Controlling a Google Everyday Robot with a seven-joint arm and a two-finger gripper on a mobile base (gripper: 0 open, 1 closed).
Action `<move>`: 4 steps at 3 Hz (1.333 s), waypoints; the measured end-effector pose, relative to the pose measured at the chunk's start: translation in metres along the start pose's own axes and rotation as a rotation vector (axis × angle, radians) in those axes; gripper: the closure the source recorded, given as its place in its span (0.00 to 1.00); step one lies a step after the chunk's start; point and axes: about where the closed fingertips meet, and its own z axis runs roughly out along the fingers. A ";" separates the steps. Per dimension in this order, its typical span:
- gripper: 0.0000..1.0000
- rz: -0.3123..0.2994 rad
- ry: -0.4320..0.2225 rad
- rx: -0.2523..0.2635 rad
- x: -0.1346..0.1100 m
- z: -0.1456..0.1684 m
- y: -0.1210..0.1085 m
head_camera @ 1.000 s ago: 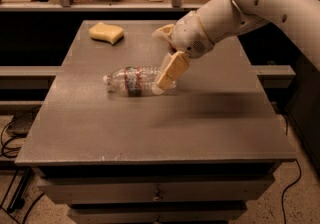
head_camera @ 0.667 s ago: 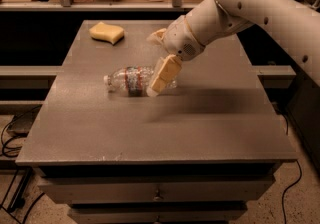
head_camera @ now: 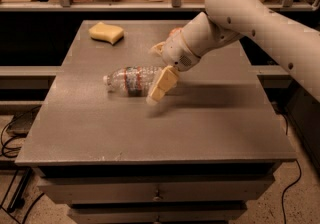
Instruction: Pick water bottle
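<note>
The water bottle (head_camera: 131,79) lies on its side near the middle of the grey table (head_camera: 100,133), cap end to the left, with its red-green-blue label band showing. My gripper (head_camera: 159,68) is at the bottle's right end, reaching in from the right on a white arm. It is open. The near tan finger (head_camera: 161,86) hangs in front of the bottle's base end. The far finger (head_camera: 157,48) shows behind the bottle. The bottle rests on the table, and its base end is partly hidden by the near finger.
A yellow sponge (head_camera: 106,32) lies at the table's back left. A small orange thing (head_camera: 175,31) peeks out behind the arm. A railed shelf (head_camera: 125,3) runs behind the table. Cables (head_camera: 10,138) lie on the floor at left. Drawers sit under the tabletop.
My gripper has moved left and down, so its near finger now hangs in front of the bottle's base end. The bottle has not moved.
</note>
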 end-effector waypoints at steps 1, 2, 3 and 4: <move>0.18 0.019 -0.015 0.005 0.007 0.000 -0.002; 0.42 0.006 -0.043 0.032 0.000 -0.012 -0.003; 0.65 0.006 -0.057 0.039 -0.004 -0.016 -0.003; 0.88 0.000 -0.067 0.041 -0.009 -0.018 -0.004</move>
